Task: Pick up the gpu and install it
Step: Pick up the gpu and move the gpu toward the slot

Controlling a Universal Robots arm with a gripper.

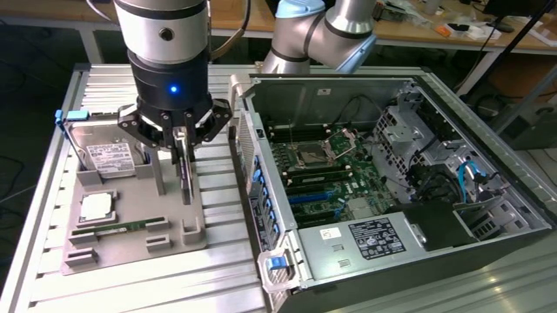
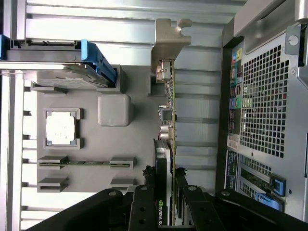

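Held on edge above the grey fixture tray, the gpu sits left of centre in the exterior view, directly under the gripper. The jaws are closed on the card's upper edge, one finger on each face. In the wrist view the silver bracket lies at the far end from the fingers. The open computer case is just beside the tray, on the exterior view's right, with its motherboard exposed.
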